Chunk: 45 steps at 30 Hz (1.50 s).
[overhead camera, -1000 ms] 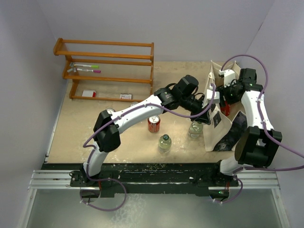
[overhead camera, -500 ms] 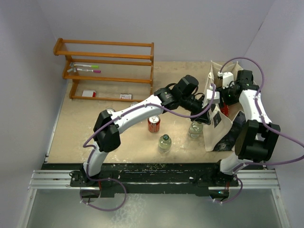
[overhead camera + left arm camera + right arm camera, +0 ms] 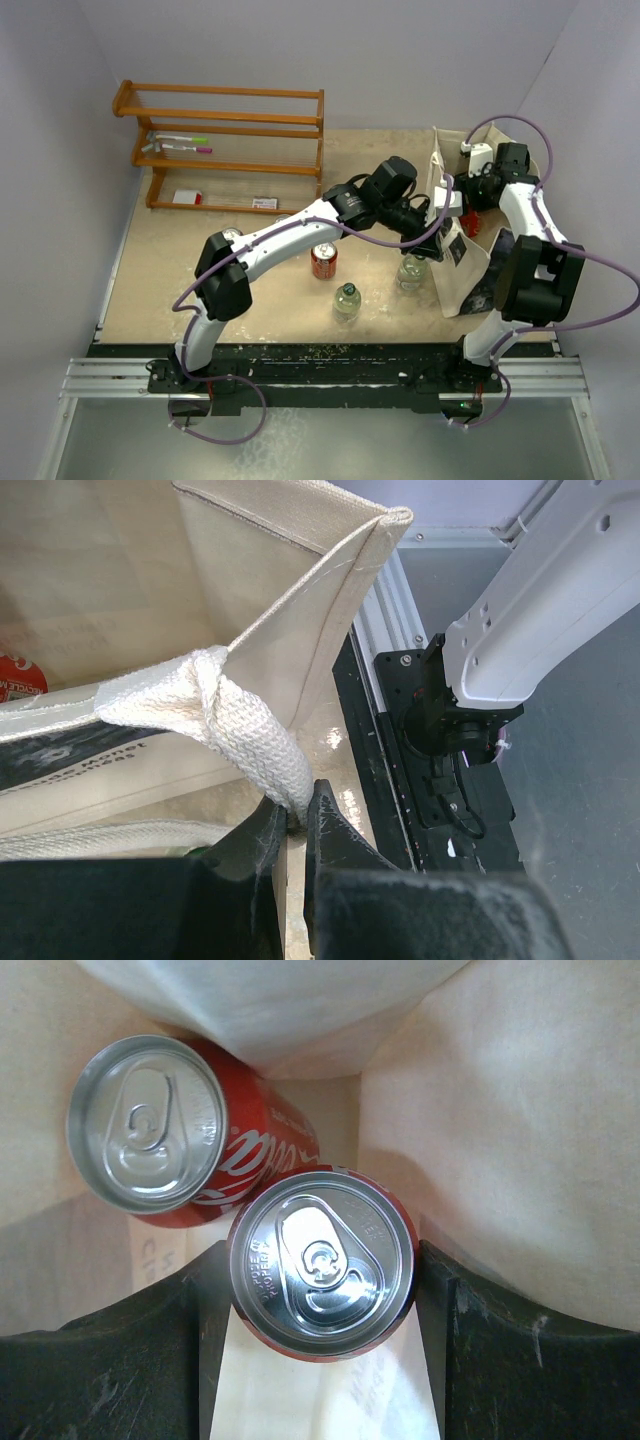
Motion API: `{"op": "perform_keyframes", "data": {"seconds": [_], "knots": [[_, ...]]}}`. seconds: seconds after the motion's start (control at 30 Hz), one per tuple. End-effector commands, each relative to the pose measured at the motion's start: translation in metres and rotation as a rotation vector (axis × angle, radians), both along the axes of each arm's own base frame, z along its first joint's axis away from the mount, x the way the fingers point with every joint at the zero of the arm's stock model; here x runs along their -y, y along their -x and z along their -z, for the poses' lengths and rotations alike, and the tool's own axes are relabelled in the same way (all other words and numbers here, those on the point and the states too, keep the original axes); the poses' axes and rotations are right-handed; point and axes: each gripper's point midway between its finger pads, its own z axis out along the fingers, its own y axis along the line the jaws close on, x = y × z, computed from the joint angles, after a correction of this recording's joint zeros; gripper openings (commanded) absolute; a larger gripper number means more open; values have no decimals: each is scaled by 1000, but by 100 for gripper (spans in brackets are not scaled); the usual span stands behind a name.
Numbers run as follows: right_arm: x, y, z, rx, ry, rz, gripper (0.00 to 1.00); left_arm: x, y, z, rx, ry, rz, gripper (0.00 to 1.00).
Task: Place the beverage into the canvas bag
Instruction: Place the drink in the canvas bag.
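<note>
**Tan table [image 3: 170, 285], pale walls [image 3: 330, 50] – one can gripped inside the tote**

Right gripper [image 3: 320, 1262]: both fingers [image 3: 120, 1360] press against opposite sides of the gripped can [image 3: 322, 1245], a red can w/ silver top and pull-tab facing the wrist cam. It sits down inside the canvas bag [image 3: 447, 290], cream cloth on every side. Just beside it, up-left and apparently touching, is a loose can [image 3: 150, 1120], also red and tilted so its label side shows.

Left gripper [image 3: 297, 810]: jaws closed, pinching the bag's woven handle [image 3: 255, 735] where the webbing folds over (nothing else between the fingers). From that wrist cam the bag's rim corner rises upper right, w/ a sliver of dark print at the left edge.

Seen from above, the bag stands at the table's right side, mouth up, dark b/w picture on its near face. The right arm reaches into it from above; the left arm stretches across the table to its left edge.

Outside the bag, on the table: a table can [image 3: 323, 260], red and upright, near centre; two clear bottles [image 3: 346, 300], one near the front and one just left of the bag. At back left stands a wooden rack [image 3: 220, 100] w/ markers [image 3: 180, 143] on a shelf
</note>
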Motion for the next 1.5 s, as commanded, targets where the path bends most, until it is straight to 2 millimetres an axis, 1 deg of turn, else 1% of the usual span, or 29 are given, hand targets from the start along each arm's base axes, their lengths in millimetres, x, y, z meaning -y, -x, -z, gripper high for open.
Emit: {"op": "perform_keyframes", "data": {"seconds": [0.0, 0.17, 0.27, 0.43, 0.67, 0.83, 0.9, 1.03, 1.17, 1.3, 1.47], "knots": [[16, -40, -33, 167, 83, 13, 1, -11, 16, -47, 39, 86, 38, 0], [24, -42, -18, 144, 116, 24, 4, -11, 16, -47, 41, 88, 38, 0], [29, -42, -5, 114, 125, 24, 7, -11, 15, -47, 43, 89, 39, 0], [31, -41, 15, 70, 101, 9, 16, -10, 15, -46, 40, 87, 42, 0], [33, -38, 28, 46, 101, 13, 31, -8, 15, -45, 33, 88, 48, 0], [34, -35, 28, 38, 102, 19, 39, -4, 14, -44, 24, 90, 47, 0], [34, -33, 26, 36, 100, 18, 46, 0, 12, -42, 16, 91, 45, 0], [30, -30, 17, 43, 88, 6, 56, 10, 7, -37, -10, 87, 37, 0], [25, -26, 7, 48, 74, -9, 65, 16, 4, -38, -18, 93, 36, 0], [24, -24, -1, 57, 77, -14, 73, 19, 3, -40, -22, 98, 35, 0], [22, -21, -9, 70, 73, -16, 79, 22, 2, -38, -34, 97, 37, 0]]}}
